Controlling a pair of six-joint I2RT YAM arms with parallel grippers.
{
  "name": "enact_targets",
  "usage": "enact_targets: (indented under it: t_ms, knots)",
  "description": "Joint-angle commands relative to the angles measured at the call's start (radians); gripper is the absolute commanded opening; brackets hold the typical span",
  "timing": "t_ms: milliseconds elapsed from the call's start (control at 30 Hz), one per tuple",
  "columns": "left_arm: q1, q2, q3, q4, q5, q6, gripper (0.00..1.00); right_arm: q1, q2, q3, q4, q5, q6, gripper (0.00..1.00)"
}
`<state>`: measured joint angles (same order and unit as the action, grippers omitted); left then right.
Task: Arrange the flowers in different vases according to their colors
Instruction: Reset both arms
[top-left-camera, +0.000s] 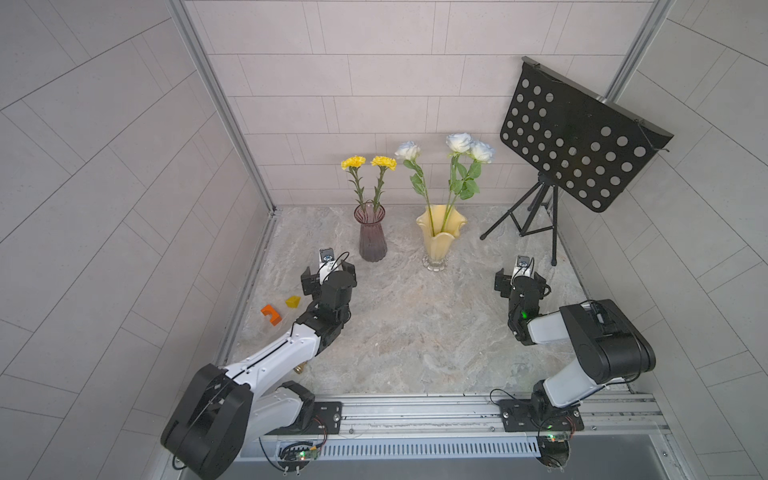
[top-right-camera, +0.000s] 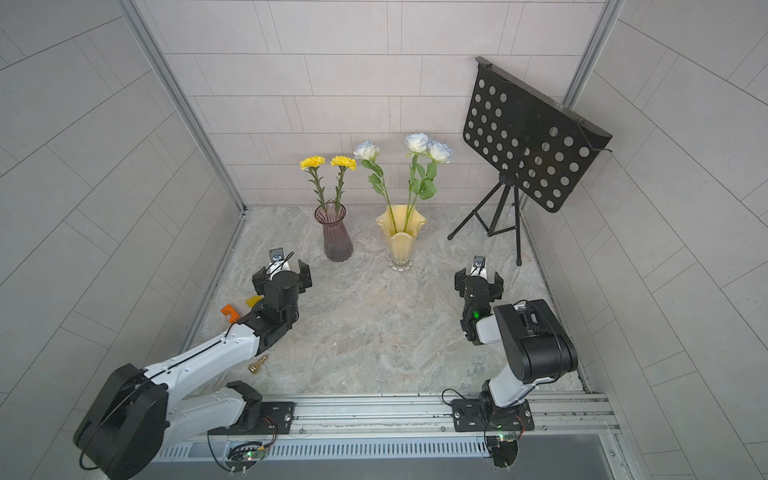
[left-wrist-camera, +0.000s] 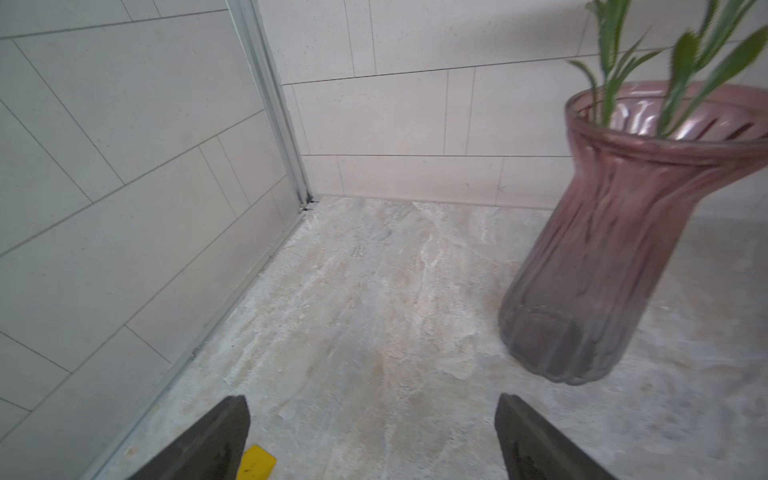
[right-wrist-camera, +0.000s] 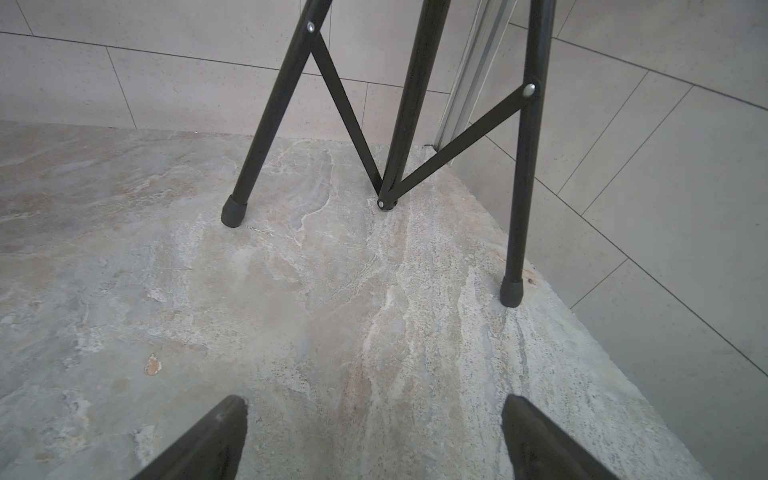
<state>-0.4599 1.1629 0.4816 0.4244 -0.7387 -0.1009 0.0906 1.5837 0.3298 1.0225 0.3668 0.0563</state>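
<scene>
In both top views, two yellow flowers (top-left-camera: 353, 162) (top-right-camera: 312, 162) stand in the dark purple ribbed vase (top-left-camera: 372, 237) (top-right-camera: 337, 237). Three white roses (top-left-camera: 459, 142) (top-right-camera: 417, 142) stand in the pale yellow wavy-rimmed vase (top-left-camera: 439, 239) (top-right-camera: 401, 241) to its right. My left gripper (top-left-camera: 328, 274) (left-wrist-camera: 372, 401) hovers open and empty over the stone top, just in front and to the left of the purple vase (left-wrist-camera: 615, 249). My right gripper (top-left-camera: 520, 278) (right-wrist-camera: 374, 401) is open and empty too, to the right of the yellow vase, facing the stand's legs.
A black perforated music stand (top-left-camera: 577, 137) on a tripod (right-wrist-camera: 235, 212) fills the back right corner. An orange block (top-left-camera: 271, 314) and a yellow block (top-left-camera: 293, 302) (left-wrist-camera: 255, 463) lie by the left wall. A small brass piece (top-right-camera: 257, 364) lies under my left arm. Tiled walls enclose three sides.
</scene>
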Motion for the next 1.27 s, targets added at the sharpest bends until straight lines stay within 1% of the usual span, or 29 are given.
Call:
enact_targets:
  t_ms: [0, 67, 200, 267, 300, 333, 367, 400, 433, 467, 500, 533, 567, 600, 633, 667, 733, 767, 833, 867, 900, 933, 967, 1033, 1100, 1233]
  knots:
    - [0.05, 0.019, -0.057, 0.161, -0.001, 0.166, 1.0, -0.003, -0.005, 0.007, 0.008, 0.008, 0.005, 1.0]
    - [0.091, 0.039, -0.087, 0.215, 0.038, 0.189, 1.0, -0.003, -0.005, 0.006, 0.008, 0.007, 0.004, 1.0]
    - [0.169, 0.155, -0.142, 0.396, 0.146, 0.246, 1.0, -0.003, -0.005, 0.005, 0.008, 0.008, 0.004, 1.0]
    - [0.195, 0.222, -0.133, 0.415, 0.183, 0.214, 1.0, -0.003, -0.006, 0.006, 0.008, 0.007, 0.005, 1.0]
    - [0.2, 0.255, -0.133, 0.44, 0.171, 0.206, 1.0, -0.003, -0.005, 0.006, 0.008, 0.007, 0.005, 1.0]
    - [0.212, 0.297, -0.138, 0.478, 0.171, 0.191, 1.0, -0.003, -0.006, 0.005, 0.006, 0.007, 0.005, 1.0]
    - [0.229, 0.339, -0.151, 0.555, 0.172, 0.175, 1.0, -0.003, -0.005, 0.006, 0.006, 0.007, 0.004, 1.0]
    - [0.243, 0.352, -0.164, 0.605, 0.189, 0.17, 1.0, -0.003, -0.007, 0.006, 0.006, 0.007, 0.004, 1.0]
    - [0.256, 0.347, -0.162, 0.591, 0.195, 0.152, 1.0, -0.003, -0.006, 0.007, 0.006, 0.007, 0.004, 1.0]
    - [0.278, 0.326, -0.15, 0.513, 0.21, 0.116, 1.0, -0.003, -0.007, 0.006, 0.006, 0.008, 0.004, 1.0]
    - [0.314, 0.322, -0.139, 0.452, 0.255, 0.078, 1.0, -0.002, -0.005, 0.007, 0.006, 0.007, 0.005, 1.0]
    - [0.347, 0.382, -0.135, 0.523, 0.291, 0.055, 1.0, -0.003, -0.005, 0.007, 0.005, 0.007, 0.005, 1.0]
    - [0.358, 0.433, -0.115, 0.575, 0.306, 0.072, 1.0, -0.004, -0.007, 0.007, 0.004, 0.006, 0.006, 1.0]
    - [0.361, 0.424, -0.085, 0.497, 0.33, 0.074, 1.0, -0.005, -0.006, 0.008, 0.003, 0.006, 0.005, 1.0]
    - [0.376, 0.374, -0.049, 0.347, 0.359, 0.048, 1.0, -0.004, -0.007, 0.008, 0.003, 0.006, 0.006, 1.0]
    - [0.382, 0.363, -0.038, 0.302, 0.381, 0.041, 1.0, -0.005, -0.007, 0.008, 0.002, 0.006, 0.006, 1.0]
    - [0.383, 0.412, -0.08, 0.467, 0.37, 0.054, 1.0, -0.003, -0.007, 0.007, 0.002, 0.006, 0.007, 1.0]
    - [0.381, 0.402, -0.074, 0.439, 0.369, 0.052, 1.0, -0.005, -0.006, 0.009, 0.0, 0.006, 0.006, 1.0]
    - [0.381, 0.361, -0.038, 0.296, 0.378, 0.044, 1.0, -0.004, -0.007, 0.009, -0.001, 0.005, 0.005, 1.0]
    - [0.38, 0.381, -0.057, 0.371, 0.368, 0.046, 1.0, -0.004, -0.006, 0.009, 0.0, 0.004, 0.005, 1.0]
    - [0.378, 0.389, -0.066, 0.404, 0.363, 0.047, 1.0, -0.005, -0.005, 0.009, 0.0, 0.004, 0.006, 1.0]
    - [0.378, 0.382, -0.061, 0.386, 0.363, 0.046, 1.0, -0.005, -0.006, 0.009, -0.002, 0.004, 0.005, 1.0]
    - [0.379, 0.365, -0.044, 0.319, 0.37, 0.045, 1.0, -0.003, -0.005, 0.009, 0.0, 0.004, 0.005, 1.0]
    - [0.381, 0.379, -0.053, 0.36, 0.368, 0.044, 1.0, -0.003, -0.004, 0.011, 0.0, 0.005, 0.003, 1.0]
    - [0.38, 0.366, -0.045, 0.32, 0.374, 0.044, 1.0, -0.006, -0.007, 0.017, -0.018, -0.004, 0.009, 1.0]
    - [0.381, 0.37, -0.047, 0.333, 0.373, 0.044, 1.0, -0.008, -0.007, 0.013, -0.01, -0.006, 0.01, 1.0]
